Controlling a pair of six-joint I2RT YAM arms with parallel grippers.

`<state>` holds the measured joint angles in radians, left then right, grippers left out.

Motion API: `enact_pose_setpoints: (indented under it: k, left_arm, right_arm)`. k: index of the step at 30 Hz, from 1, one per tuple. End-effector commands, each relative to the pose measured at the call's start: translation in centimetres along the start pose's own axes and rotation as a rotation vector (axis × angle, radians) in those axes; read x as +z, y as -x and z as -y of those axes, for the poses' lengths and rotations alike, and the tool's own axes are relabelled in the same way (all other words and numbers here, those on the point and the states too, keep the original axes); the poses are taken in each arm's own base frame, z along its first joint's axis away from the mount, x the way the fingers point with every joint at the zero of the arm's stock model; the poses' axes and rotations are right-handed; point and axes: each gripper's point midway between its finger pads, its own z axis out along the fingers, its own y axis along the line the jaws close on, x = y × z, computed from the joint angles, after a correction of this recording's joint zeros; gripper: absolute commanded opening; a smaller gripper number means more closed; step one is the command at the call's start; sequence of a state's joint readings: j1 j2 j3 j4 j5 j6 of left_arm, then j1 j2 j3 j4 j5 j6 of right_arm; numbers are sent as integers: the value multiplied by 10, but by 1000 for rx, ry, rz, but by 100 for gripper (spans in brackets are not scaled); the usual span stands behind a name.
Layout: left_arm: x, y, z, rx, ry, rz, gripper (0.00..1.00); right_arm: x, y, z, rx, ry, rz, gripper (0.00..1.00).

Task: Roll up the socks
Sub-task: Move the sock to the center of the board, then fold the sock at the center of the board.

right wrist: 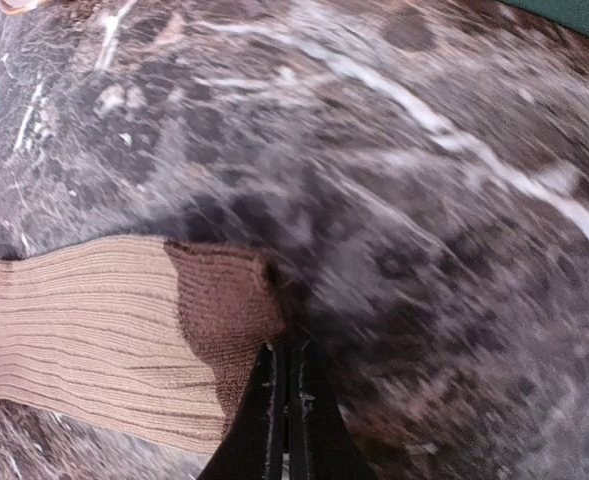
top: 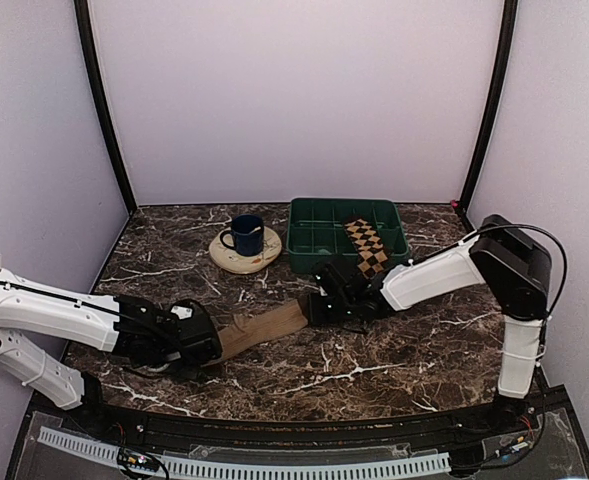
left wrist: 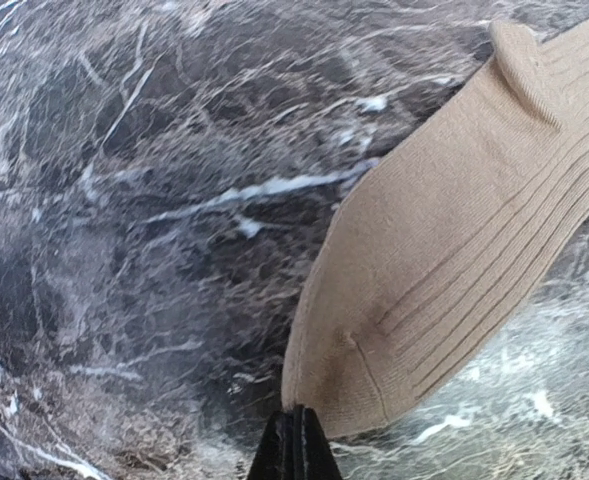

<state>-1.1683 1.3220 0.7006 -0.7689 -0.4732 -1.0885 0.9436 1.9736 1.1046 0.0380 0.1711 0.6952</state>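
A tan-beige sock (top: 264,328) lies stretched out on the marble table between my two grippers. My left gripper (top: 212,345) is shut, its tips pinching the edge of the sock's rounded end (left wrist: 374,330). In the left wrist view the left gripper (left wrist: 296,425) has no gap between its jaws. My right gripper (top: 314,305) is shut on the other end, at the edge of the sock's darker brown patch (right wrist: 224,300); the right gripper (right wrist: 285,365) has its jaws pressed together. The argyle sock (top: 366,245) hangs over the front edge of the green tray.
The green tray (top: 319,235) stands at the back centre, just behind my right gripper. A dark blue mug (top: 246,235) sits on a round wooden coaster (top: 236,260) to its left. White walls enclose the table on three sides.
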Motion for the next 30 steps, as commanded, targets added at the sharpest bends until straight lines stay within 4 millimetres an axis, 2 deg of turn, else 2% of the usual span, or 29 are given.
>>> enact_pose_setpoints:
  k: [1, 7, 11, 14, 19, 21, 25, 30]
  left_arm:
    - [-9, 23, 23, 34, -75, 84, 0]
    - [-12, 46, 66, 114, -182, 149, 0]
    - [-9, 64, 83, 147, -211, 166, 0]
    - [-7, 76, 92, 151, -240, 174, 0]
    - [0, 86, 91, 162, -240, 173, 0]
    - [2, 82, 88, 166, -234, 161, 0]
    - [5, 74, 88, 153, -267, 147, 0]
    - [10, 68, 82, 145, -258, 136, 0]
  right_arm:
    - [-20, -6, 16, 29, -55, 19, 0]
    - [-38, -14, 38, 93, -96, 49, 0]
    - [-53, -19, 55, 152, -136, 84, 0]
    - [-66, -18, 65, 193, -155, 118, 0]
    - [-83, -21, 80, 231, -192, 153, 0]
    - [-93, -15, 77, 237, -182, 178, 0]
    - [-99, -11, 68, 210, -178, 188, 0]
    - [-107, -1, 41, 154, -154, 215, 0]
